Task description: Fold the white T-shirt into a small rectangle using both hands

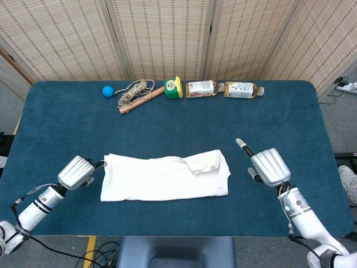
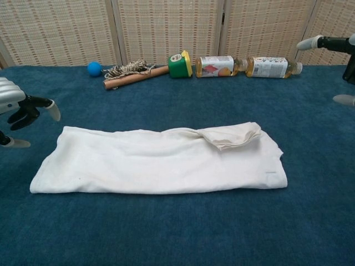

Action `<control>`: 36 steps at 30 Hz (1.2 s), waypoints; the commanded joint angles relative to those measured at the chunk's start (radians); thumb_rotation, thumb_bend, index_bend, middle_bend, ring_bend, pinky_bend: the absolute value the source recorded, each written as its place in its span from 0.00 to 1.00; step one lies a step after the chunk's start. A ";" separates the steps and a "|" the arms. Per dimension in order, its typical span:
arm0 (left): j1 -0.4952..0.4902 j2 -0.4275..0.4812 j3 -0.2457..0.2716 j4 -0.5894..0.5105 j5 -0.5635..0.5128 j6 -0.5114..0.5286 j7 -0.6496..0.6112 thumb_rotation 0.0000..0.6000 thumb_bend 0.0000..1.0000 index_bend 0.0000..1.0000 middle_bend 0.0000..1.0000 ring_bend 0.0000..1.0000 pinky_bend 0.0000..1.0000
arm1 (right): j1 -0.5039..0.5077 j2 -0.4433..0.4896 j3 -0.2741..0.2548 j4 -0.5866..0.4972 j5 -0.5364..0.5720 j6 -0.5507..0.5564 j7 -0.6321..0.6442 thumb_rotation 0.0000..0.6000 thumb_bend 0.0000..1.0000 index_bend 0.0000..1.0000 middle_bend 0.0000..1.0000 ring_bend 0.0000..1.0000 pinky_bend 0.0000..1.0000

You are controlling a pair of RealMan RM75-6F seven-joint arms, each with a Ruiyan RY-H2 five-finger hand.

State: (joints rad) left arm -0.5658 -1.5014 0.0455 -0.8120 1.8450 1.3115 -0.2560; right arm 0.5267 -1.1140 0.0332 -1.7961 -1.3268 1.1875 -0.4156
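Observation:
The white T-shirt lies flat on the blue table as a long horizontal band, with a small folded flap on its upper right part. My left hand hovers just off the shirt's left end, fingers apart and holding nothing; in the chest view the left hand shows at the left border. My right hand is off to the right of the shirt, apart from it, empty with a finger stretched out. Only the fingertips of the right hand show in the chest view.
Along the table's far edge lie a blue ball, a rope coil with a wooden stick, a green and yellow container and two bottles. The near table edge runs close below the shirt.

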 commanded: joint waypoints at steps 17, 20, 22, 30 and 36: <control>-0.042 -0.254 0.108 0.461 0.043 0.076 -0.122 1.00 0.20 0.38 0.80 0.73 0.92 | -0.045 0.012 0.004 -0.012 -0.015 0.000 0.017 1.00 0.34 0.00 0.92 0.94 1.00; -0.036 -0.271 0.120 0.498 0.037 0.061 -0.131 1.00 0.20 0.37 0.80 0.73 0.92 | -0.047 0.013 0.009 -0.012 -0.014 -0.003 0.020 1.00 0.35 0.00 0.92 0.94 1.00; -0.033 -0.279 0.124 0.513 0.031 0.055 -0.137 1.00 0.20 0.37 0.80 0.73 0.92 | -0.048 0.013 0.011 -0.012 -0.014 -0.005 0.021 1.00 0.34 0.00 0.92 0.94 1.00; -0.037 -0.306 0.139 0.534 0.014 0.044 -0.157 1.00 0.20 0.37 0.80 0.73 0.92 | -0.057 0.012 0.016 -0.012 -0.014 -0.011 0.029 1.00 0.35 0.00 0.92 0.94 1.00; -0.047 -0.323 0.144 0.529 0.003 0.040 -0.164 1.00 0.20 0.38 0.80 0.73 0.92 | -0.067 0.016 0.020 -0.012 -0.018 -0.005 0.038 1.00 0.35 0.00 0.92 0.94 1.00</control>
State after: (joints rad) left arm -0.6116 -1.8226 0.1899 -0.2818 1.8500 1.3528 -0.4185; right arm 0.4597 -1.0984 0.0533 -1.8078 -1.3446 1.1821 -0.3780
